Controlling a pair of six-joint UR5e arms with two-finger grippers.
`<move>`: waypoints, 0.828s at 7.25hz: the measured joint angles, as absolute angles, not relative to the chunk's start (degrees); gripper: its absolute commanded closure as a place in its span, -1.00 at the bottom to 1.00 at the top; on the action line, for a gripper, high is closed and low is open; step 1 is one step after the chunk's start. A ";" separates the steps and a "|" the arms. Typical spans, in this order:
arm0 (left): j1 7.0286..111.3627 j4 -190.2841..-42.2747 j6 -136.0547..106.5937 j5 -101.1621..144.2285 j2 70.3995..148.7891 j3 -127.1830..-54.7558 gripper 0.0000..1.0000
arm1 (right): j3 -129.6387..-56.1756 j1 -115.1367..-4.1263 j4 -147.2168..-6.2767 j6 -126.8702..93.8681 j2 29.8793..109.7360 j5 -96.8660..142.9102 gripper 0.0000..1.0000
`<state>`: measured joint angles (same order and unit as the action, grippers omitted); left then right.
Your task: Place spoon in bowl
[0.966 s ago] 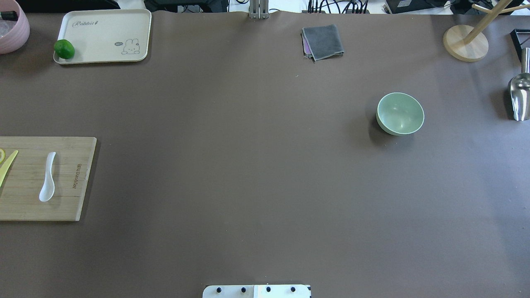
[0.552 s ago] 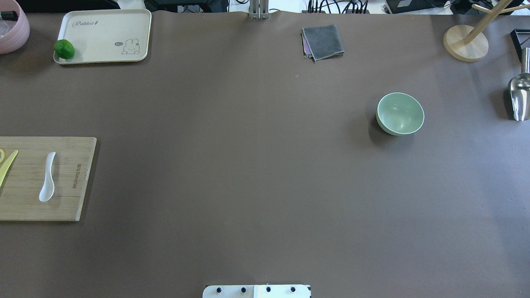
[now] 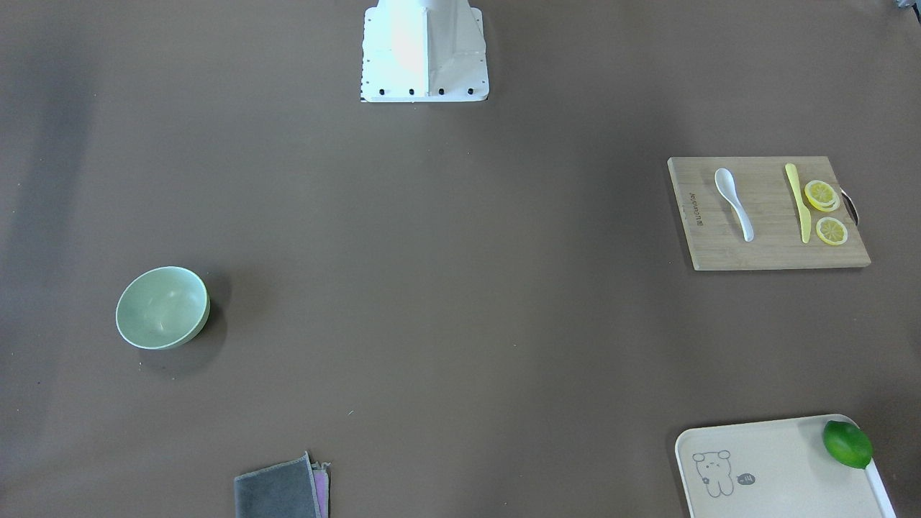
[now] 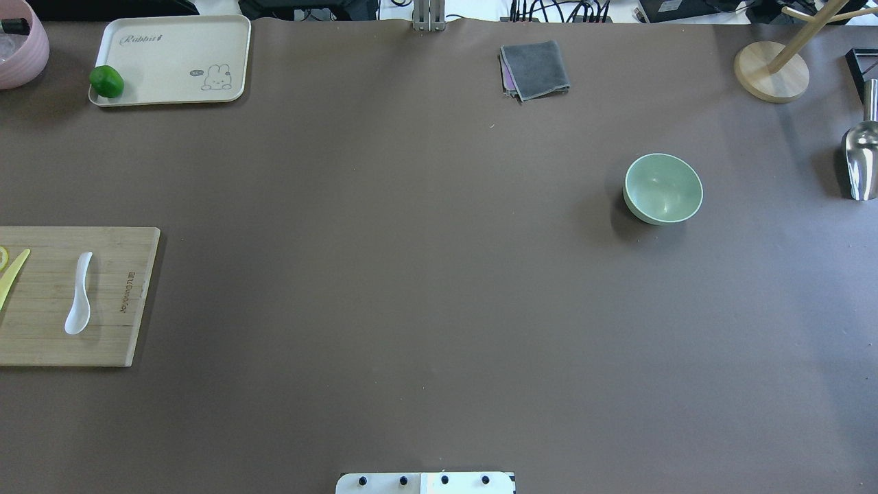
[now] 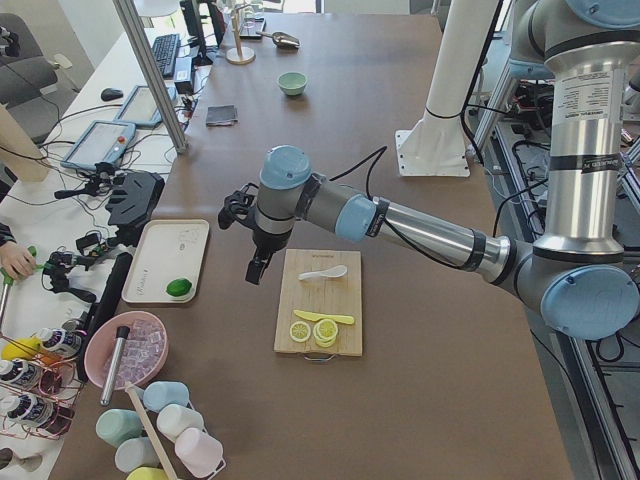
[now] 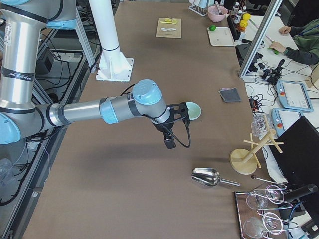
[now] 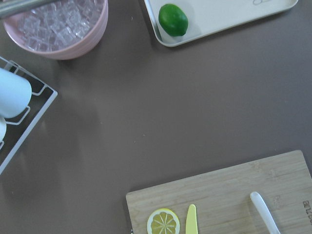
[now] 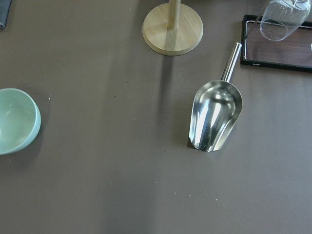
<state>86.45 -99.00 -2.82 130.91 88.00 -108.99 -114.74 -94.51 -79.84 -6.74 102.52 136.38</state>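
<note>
The white spoon [image 4: 79, 295] lies on a wooden cutting board [image 4: 41, 336] at the table's left edge, scoop toward me; it also shows in the front view [image 3: 734, 193] and the left wrist view [image 7: 264, 213]. The mint-green bowl [image 4: 662, 188] stands upright and empty on the right half, and at the left edge of the right wrist view [image 8: 14, 120]. My left gripper [image 5: 254, 270] hangs above the table just beside the board. My right gripper [image 6: 170, 143] hangs near the bowl. Both show only in the side views, so I cannot tell their state.
A yellow knife [image 3: 796, 201] and lemon slices [image 3: 821, 194] share the board. A cream tray [image 4: 171, 41] with a lime [image 4: 106, 81], a pink ice bowl [image 7: 58, 24], a grey cloth [image 4: 535, 68], a metal scoop [image 8: 214, 114] and a wooden stand [image 8: 172, 27] sit round the edges.
</note>
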 measured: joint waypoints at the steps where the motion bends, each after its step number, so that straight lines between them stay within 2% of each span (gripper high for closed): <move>1: 86.53 -104.18 -3.10 130.93 88.16 -106.78 -0.97 | -114.68 -91.53 -79.51 -14.34 100.37 136.32 -1.00; 3: 86.35 -112.50 -7.02 131.03 88.65 -103.02 -0.97 | -114.57 -82.30 -79.24 -29.34 95.71 133.81 -0.99; 6: 85.96 -115.97 -9.38 131.20 88.75 -102.25 -0.97 | -112.35 -66.71 -71.95 -50.97 91.41 122.64 -0.96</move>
